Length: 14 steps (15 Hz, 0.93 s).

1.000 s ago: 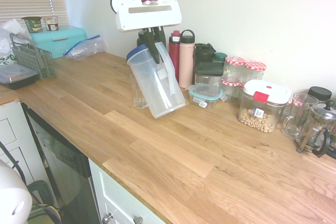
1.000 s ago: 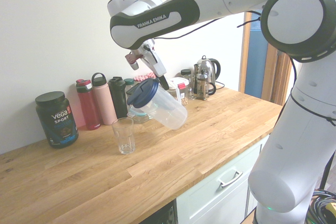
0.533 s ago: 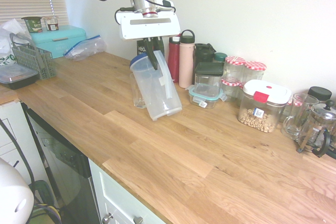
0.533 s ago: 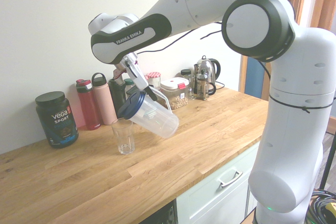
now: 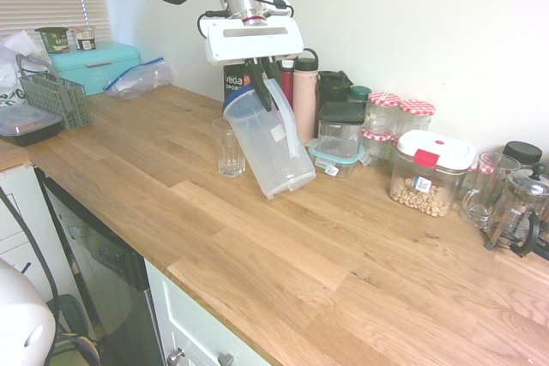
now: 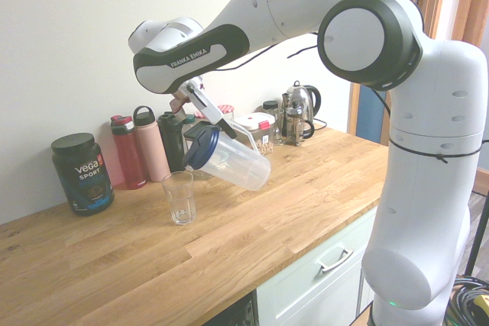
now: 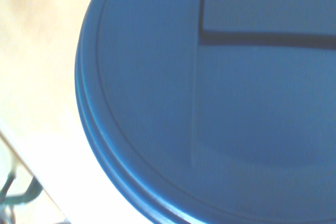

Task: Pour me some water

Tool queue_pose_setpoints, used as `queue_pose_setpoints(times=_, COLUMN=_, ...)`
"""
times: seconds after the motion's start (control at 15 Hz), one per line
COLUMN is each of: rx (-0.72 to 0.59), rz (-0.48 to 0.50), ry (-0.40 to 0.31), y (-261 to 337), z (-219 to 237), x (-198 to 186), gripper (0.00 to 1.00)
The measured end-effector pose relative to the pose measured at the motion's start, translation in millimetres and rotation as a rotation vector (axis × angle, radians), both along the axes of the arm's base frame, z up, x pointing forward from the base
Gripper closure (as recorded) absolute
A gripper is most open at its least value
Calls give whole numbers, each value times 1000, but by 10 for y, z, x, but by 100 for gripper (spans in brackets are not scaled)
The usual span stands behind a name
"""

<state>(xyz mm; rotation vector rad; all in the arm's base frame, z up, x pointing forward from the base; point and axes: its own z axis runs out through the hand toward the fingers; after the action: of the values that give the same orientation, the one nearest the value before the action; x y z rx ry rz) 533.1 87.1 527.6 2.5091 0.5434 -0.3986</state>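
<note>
A clear plastic pitcher (image 5: pixel 273 145) with a blue lid (image 6: pixel 196 146) hangs tilted above the wooden counter (image 5: pixel 257 237), lid end towards the drinking glass (image 5: pixel 228 147). My gripper (image 5: pixel 260 85) is shut on the pitcher's handle near the lid. The glass (image 6: pixel 179 197) stands upright just beside and slightly below the lid; the two are apart. I cannot make out water in the pitcher or in the glass. The wrist view is filled almost entirely by the blue lid (image 7: pixel 210 93).
Bottles (image 5: pixel 304 96), a black protein tub (image 6: pixel 82 172), jars (image 5: pixel 382 126) and a nut container (image 5: pixel 427 173) line the back wall. A French press (image 5: pixel 517 207) stands far right; a teal box (image 5: pixel 94 64) and dish rack (image 5: pixel 56 96) far left.
The pitcher has come down a little and moved sideways; its lid is close to the glass rim. The glass has not moved.
</note>
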Motion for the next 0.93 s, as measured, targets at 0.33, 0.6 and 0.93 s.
queue_pose_setpoints(times=0.33, rx=-8, rz=22, ry=9, y=124, z=-2, x=-34, gripper=100)
queue_pose_setpoints(times=0.6, rx=4, rz=13, ry=-3, y=112, z=90, x=-37, gripper=100)
queue_pose_setpoints(times=0.93, rx=242, rz=-157, ry=-26, y=-575, z=1275, x=-149, gripper=100)
